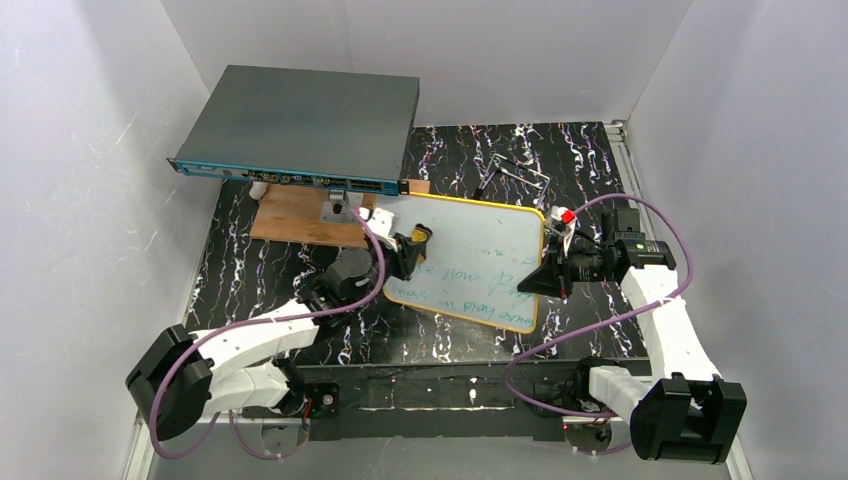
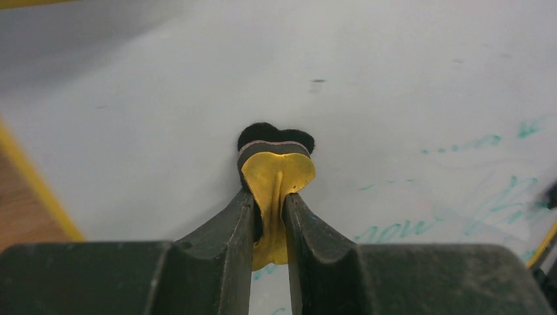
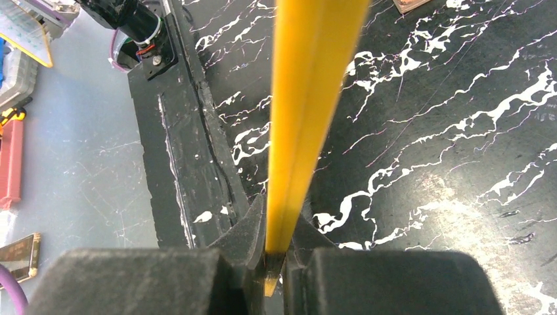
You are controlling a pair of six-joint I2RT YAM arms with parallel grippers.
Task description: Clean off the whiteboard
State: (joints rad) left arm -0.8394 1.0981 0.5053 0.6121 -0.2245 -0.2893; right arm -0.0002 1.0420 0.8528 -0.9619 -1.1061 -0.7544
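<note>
1. Left wrist — left gripper (image 2: pixel 268 197) pinched on a yellow eraser (image 2: pixel 277 172), its black felt seemingly touching the whiteboard (image 2: pixel 394 79).
2. Right wrist — right gripper (image 3: pixel 276 226) clamped on the whiteboard's yellow frame, over the table (image 3: pixel 460 131).
3. Green writing on near half, far half blank.
4. Far left: grey box (image 1: pixel 300 125) overhanging wooden board (image 1: pixel 300 215).

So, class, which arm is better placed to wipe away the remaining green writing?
Left. The left gripper pinches the yellow-and-black eraser over the whiteboard, near the green writing. The right gripper is clamped on the board's yellow frame, so it is occupied.
</note>
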